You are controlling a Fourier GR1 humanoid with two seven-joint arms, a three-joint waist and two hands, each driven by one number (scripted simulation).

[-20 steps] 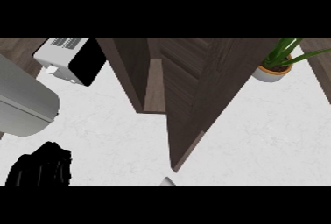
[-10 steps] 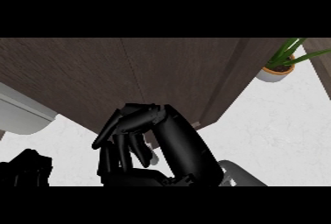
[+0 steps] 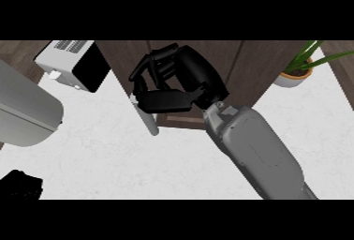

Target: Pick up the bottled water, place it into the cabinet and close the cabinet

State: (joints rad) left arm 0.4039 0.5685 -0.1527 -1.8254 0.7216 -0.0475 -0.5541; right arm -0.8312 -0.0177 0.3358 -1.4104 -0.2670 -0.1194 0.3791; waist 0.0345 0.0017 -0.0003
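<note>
At the lower left edge, the left hand (image 3: pixel 21 185) is seen low over the white desk (image 3: pixel 104 159); whether its fingers are apart or together cannot be told. Further right, the right hand (image 3: pixel 173 82) is held up at the dark wooden cabinet (image 3: pixel 239 70), fingers curled, with a pale edge just beside it that may be the door. The bottled water is not visible; it may be hidden in the hand or already inside. The placing or closing step is judged to be in hand; the door is already pushed shut.

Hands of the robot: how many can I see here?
2. The right hand is up against the cabinet, fingers curled; the left hand shows at the lower left edge.
</note>
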